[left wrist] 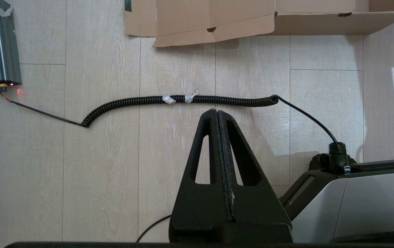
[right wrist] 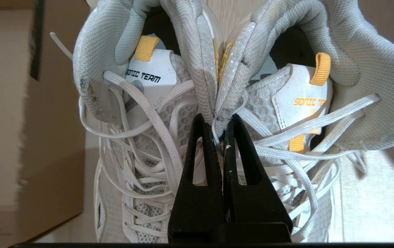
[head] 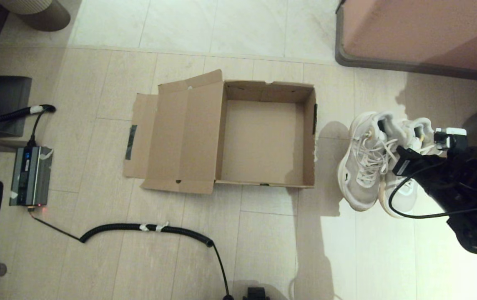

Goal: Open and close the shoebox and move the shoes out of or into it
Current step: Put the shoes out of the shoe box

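Right hand pinching both shoes' inner collars together, beside open shoebox, left hand closed, parked

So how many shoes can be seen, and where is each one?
2. Both shoes hang side by side above the floor right of the open shoebox, their inner collars pinched together by the right gripper.

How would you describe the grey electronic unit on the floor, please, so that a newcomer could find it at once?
Start at the open shoebox mid-floor and look past its flattened lid toward the robot's left. There lies a ribbed grey metal unit, taped on top. A small red light glows at its near end, where a thin wire runs to the black coiled cable.
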{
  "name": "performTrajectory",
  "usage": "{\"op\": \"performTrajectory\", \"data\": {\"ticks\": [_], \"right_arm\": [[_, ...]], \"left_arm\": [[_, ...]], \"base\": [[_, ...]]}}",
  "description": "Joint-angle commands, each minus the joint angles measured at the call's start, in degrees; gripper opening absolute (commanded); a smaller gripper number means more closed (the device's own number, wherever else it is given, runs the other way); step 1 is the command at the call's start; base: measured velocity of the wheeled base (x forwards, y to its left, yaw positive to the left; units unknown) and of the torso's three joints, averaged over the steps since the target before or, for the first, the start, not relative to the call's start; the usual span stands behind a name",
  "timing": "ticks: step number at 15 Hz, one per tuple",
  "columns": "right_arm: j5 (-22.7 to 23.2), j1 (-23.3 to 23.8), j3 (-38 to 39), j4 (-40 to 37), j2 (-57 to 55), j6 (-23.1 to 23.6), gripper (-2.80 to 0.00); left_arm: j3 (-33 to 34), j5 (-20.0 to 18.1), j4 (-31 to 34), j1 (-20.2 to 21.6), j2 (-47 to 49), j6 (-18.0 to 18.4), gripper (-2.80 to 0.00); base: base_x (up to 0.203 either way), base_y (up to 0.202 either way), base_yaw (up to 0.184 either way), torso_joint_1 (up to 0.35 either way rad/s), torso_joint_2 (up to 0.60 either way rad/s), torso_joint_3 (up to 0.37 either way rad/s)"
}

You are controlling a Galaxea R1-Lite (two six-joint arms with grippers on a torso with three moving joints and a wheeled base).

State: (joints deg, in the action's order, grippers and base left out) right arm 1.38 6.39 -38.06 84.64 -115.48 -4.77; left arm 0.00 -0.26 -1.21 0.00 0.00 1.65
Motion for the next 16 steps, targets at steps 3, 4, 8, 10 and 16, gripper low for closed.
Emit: {"op": "performTrajectory", "data": {"ticks": [3,4,8,10,16], "right_arm": [[0.0,-0.6,-3.8,1.5,-6.7,0.2,-2.8],[0.0,-0.8,-4.9,1.5,-7.6,0.3,-2.8],[-0.1,-0.9,-9.9,1.0,-11.7,0.4,-2.8],[-0.1,-0.9,-11.3,0.5,-12.9,0.4,-2.8],[-0.2,-1.1,-12.3,-0.5,-13.4,0.4,0.0]], "left_arm": [[0.4,0.0,0.0,0.0,0.1,0.0,-2.8],[0.4,0.0,0.0,0.0,0.1,0.0,-2.8],[0.4,0.0,0.0,0.0,0.1,0.0,-2.8],[0.4,0.0,0.0,0.0,0.1,0.0,-2.8],[0.4,0.0,-0.1,-0.1,0.1,0.0,-2.8]], "base": [[0.0,0.0,0.0,0.0,0.0,0.0],[0.0,0.0,0.0,0.0,0.0,0.0],[0.0,0.0,0.0,0.0,0.0,0.0],[0.0,0.0,0.0,0.0,0.0,0.0],[0.0,0.0,0.0,0.0,0.0,0.0]]}}
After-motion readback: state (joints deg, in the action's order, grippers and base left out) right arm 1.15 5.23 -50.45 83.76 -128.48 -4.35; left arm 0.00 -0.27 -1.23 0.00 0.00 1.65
